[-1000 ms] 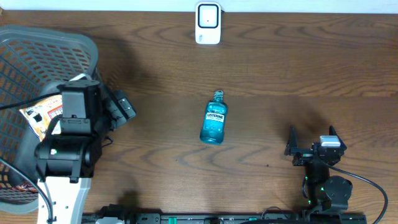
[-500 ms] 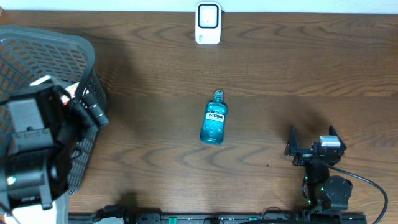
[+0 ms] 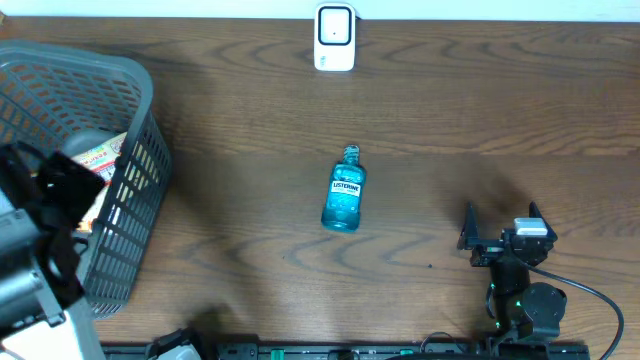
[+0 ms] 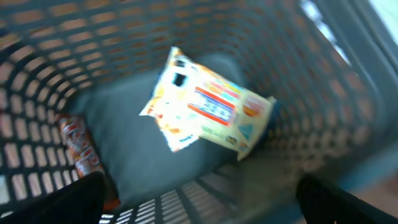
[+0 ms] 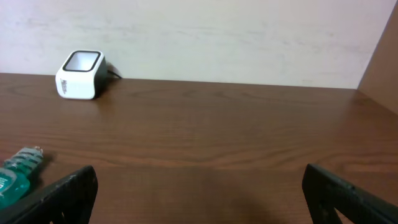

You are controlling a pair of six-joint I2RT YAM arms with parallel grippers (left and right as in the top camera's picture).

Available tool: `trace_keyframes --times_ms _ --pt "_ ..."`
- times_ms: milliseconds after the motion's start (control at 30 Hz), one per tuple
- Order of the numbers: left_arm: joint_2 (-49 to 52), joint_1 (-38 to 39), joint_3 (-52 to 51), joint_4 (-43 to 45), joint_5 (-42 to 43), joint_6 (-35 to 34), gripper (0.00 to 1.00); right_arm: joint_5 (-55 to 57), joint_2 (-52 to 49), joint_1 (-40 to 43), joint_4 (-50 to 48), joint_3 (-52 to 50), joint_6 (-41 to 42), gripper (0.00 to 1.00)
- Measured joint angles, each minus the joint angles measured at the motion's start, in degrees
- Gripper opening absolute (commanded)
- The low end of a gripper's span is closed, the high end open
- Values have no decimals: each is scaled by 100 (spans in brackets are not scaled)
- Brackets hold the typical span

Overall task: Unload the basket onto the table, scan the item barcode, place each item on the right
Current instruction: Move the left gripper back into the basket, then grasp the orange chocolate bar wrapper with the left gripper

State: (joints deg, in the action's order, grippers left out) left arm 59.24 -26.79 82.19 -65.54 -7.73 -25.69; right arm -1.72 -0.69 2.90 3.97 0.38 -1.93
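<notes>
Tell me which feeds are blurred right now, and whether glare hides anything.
Left wrist: heavily blurred, the basket and the packet inside it smeared. Overhead: sharp on the mouthwash bottle and scanner; only the left arm is smeared. Right wrist: crisp, evenly lit, no glare.

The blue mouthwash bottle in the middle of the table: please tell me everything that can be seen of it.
The transparent plastic mouthwash bottle holds blue-green liquid and carries a label reading Listerine. It lies on its side near the middle of the brown wooden table, label facing up. Its small cap is on and points to the far edge, leaning slightly right, and its base points toward the robot. Only the table touches it.
</notes>
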Motion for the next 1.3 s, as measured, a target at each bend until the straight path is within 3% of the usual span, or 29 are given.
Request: trace_keyframes --times_ms 333,600,900,1300 --pt "1432 -1727 -155 -636 -15 -1331 98 0 0 0 0 0 0 99" --pt "2371 -2535 -1067 -348 -7 -1759 98 0 0 0 0 0 0 99" --pt "2428 -2715 -2234 1082 28 -1620 98 0 0 0 -2 0 0 99" --pt "2430 -2706 -3204 1937 -216 -1423 99 0 0 0 0 0 0 99"
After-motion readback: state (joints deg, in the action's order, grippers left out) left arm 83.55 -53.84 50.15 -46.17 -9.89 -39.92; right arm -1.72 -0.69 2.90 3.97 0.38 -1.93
